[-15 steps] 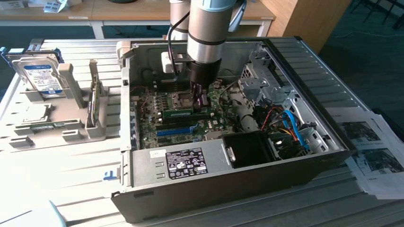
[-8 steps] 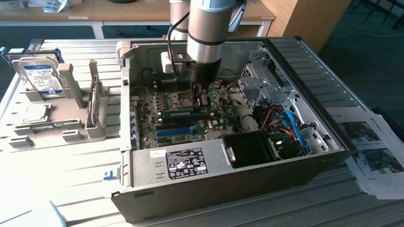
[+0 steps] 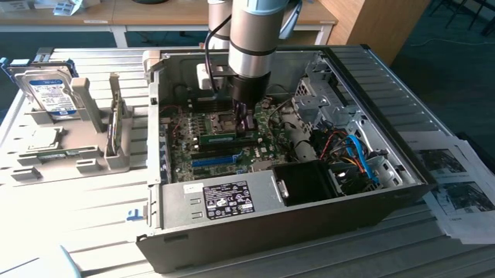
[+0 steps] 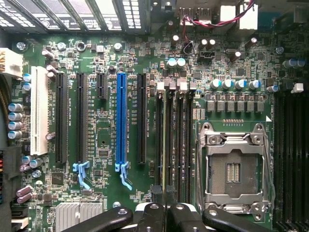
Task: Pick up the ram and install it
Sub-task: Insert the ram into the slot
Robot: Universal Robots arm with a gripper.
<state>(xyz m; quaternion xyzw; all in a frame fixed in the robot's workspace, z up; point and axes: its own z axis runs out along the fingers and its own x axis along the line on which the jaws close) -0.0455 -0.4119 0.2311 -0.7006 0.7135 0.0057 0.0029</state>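
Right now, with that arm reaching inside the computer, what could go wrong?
The ram held by the gripper may sit slightly off the memory slots; pressing could then bend it or jam. The open processor socket lies right beside, so a sideways slip might damage it.

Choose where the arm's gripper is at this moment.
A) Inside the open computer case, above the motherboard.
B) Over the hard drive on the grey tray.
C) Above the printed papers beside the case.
A: the gripper reaches down inside the computer case, shut on the ram over the motherboard; the hard drive stands apart on the tray.
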